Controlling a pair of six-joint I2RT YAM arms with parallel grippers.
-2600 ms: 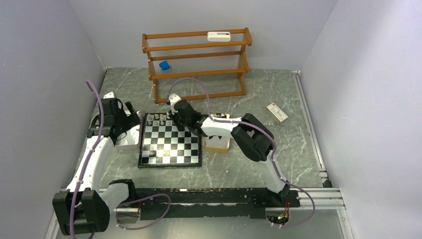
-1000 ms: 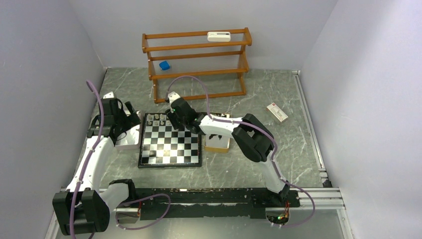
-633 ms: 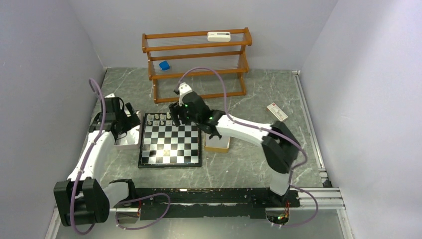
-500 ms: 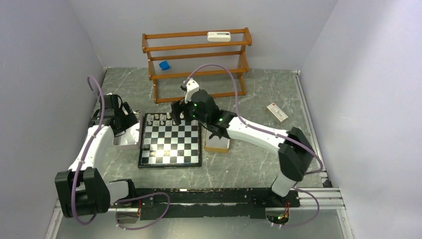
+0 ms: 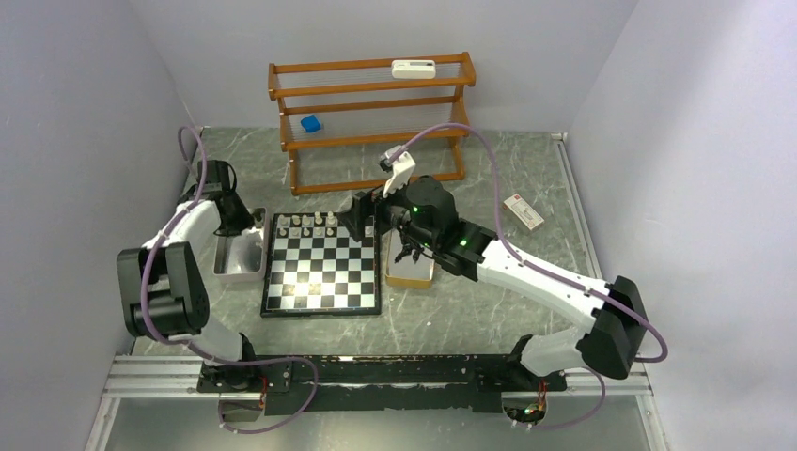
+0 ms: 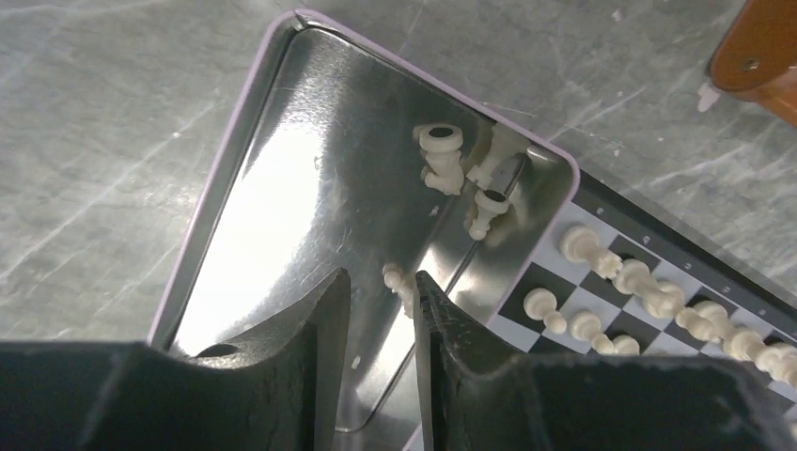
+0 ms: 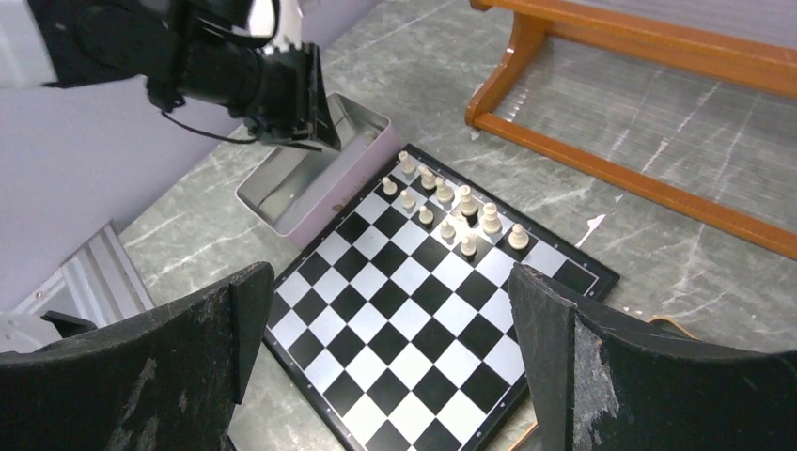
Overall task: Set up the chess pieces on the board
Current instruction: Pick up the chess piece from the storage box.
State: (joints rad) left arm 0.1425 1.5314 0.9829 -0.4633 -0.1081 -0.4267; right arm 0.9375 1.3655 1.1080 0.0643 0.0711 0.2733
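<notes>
Now the left fingers (image 6: 320,329) stand narrow around a cream piece (image 6: 398,282) in the metal tray (image 6: 244,188) left of the board (image 7: 395,329). Whether they pinch it yet, I cannot tell. Best to close squarely and lift straight. Over the board, the right fingers (image 7: 188,348) hang wide and empty.

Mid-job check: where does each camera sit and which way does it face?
Top external: fixed high behind the bases, facing down and forward onto the glossy black-and-silver chessboard; left arm and right arm show.
Left wrist: on that wrist, facing down into the shiny rectangular metal tray of cream chess pieces; left gripper at bottom.
Right wrist: above the chessboard, facing the board; open right gripper frames it.
Shared: both wrist views show tray and chessboard.
</notes>
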